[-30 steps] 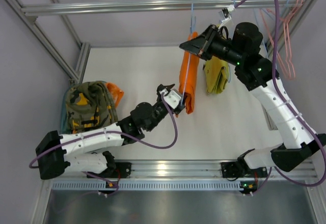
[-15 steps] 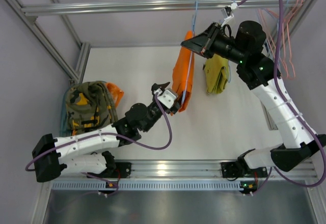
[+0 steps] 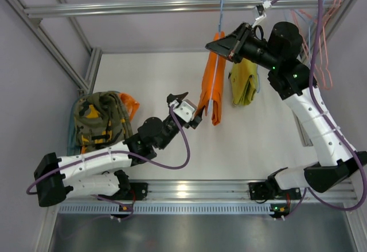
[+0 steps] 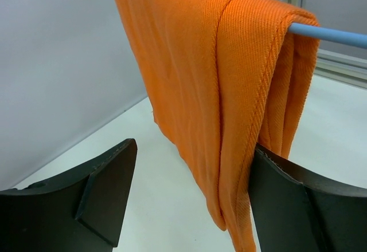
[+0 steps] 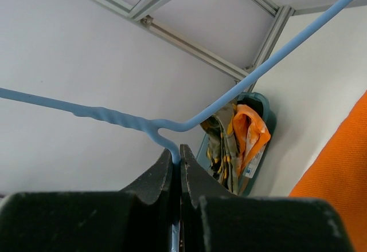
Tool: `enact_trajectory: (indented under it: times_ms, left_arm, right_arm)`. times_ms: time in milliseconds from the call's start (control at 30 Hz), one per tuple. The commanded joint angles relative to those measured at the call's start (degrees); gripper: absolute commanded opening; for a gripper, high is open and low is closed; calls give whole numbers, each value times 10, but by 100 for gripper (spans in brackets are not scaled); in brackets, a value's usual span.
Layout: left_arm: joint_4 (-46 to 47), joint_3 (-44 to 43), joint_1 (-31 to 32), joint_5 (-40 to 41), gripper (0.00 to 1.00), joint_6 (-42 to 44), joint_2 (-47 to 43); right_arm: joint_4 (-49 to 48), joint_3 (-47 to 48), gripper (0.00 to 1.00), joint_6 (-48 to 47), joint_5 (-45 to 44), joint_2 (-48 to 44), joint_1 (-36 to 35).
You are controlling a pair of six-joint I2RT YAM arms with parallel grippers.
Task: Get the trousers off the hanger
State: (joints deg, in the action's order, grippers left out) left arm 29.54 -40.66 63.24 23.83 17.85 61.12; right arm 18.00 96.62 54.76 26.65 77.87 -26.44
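The orange trousers (image 3: 211, 86) hang folded over the bar of the light-blue hanger (image 3: 216, 71), whose hook is on the top rail. My right gripper (image 3: 215, 46) is shut on the hanger's wire just below the twisted neck, as the right wrist view shows (image 5: 179, 160). My left gripper (image 3: 186, 110) is open at the trousers' lower end. In the left wrist view the trousers (image 4: 212, 80) hang between the two fingers of my left gripper (image 4: 192, 195), and the cloth touches the right finger (image 4: 298, 200). The hanger bar (image 4: 332, 35) shows at the upper right.
Yellow-green trousers (image 3: 243, 83) hang just right of the orange ones. Pink hangers (image 3: 321, 40) hang at the far right of the rail (image 3: 143, 7). A bin at the left holds a camouflage garment (image 3: 100, 117) and an orange patterned cloth (image 3: 129, 104).
My left gripper has drawn back a little to the left. The trousers' lower end swung left, then returned to hang straight. My right gripper with the hanger shifted slightly right.
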Motion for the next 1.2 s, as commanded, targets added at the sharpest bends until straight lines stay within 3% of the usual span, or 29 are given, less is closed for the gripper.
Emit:
enact_trajectory:
  times_ms: [0,133,333,700,767,1033,1167]
  left_arm:
    - [15,-18,-2,-14,79,-25,-1]
    - [11,-38,-2,-35,80,-55,13]
    - [11,-80,-3,19,71,-55,50]
    - [16,-120,-12,29,67,-47,96]
    - [17,-117,-22,23,61,-51,102]
    - [15,-125,-46,6,3,-43,63]
    - [10,-120,-46,6,0,7,33]
  right_arm:
    - [-138,16,0,7,13,-19,4]
    - [-139,10,0,12,13,-21,4]
    - [-139,2,0,27,12,-32,4]
    - [-155,-34,0,63,23,-61,2]
    - [-152,-30,0,65,23,-63,2]
    - [-143,-47,0,40,29,-79,6]
    - [-142,-69,0,20,45,-86,27]
